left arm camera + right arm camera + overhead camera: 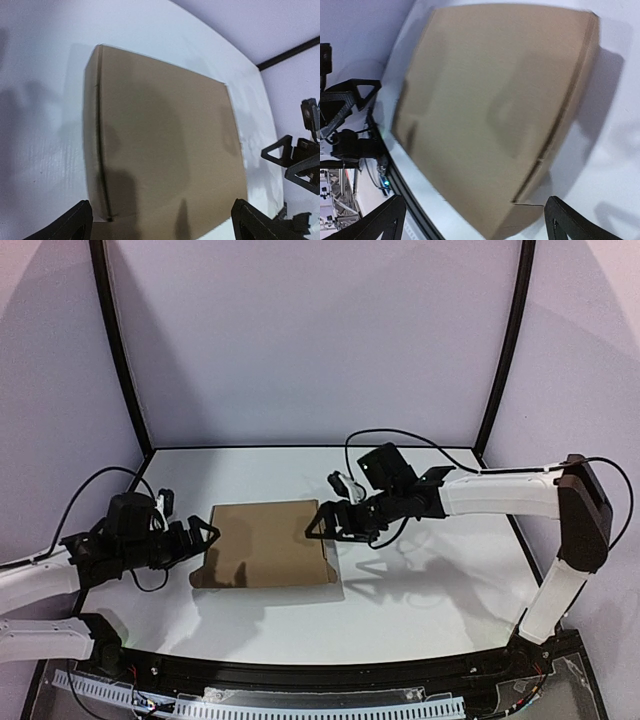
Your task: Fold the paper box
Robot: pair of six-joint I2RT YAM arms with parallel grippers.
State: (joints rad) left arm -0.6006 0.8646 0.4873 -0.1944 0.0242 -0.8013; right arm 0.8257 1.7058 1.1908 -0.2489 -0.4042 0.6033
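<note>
Brown paper box [268, 543] between left and right jaws (both wide).

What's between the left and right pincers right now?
Just the plain brown corrugated cardboard box, lying between the open left pincer and open right pincer; the top external view shows it.

A white worktop [430, 610] stands inside a plain, pale lilac backdrop [320, 330] under soft, even light. Two curved black poles [118, 350] rise from its far corners. Faint shadows lie across the surface.
</note>
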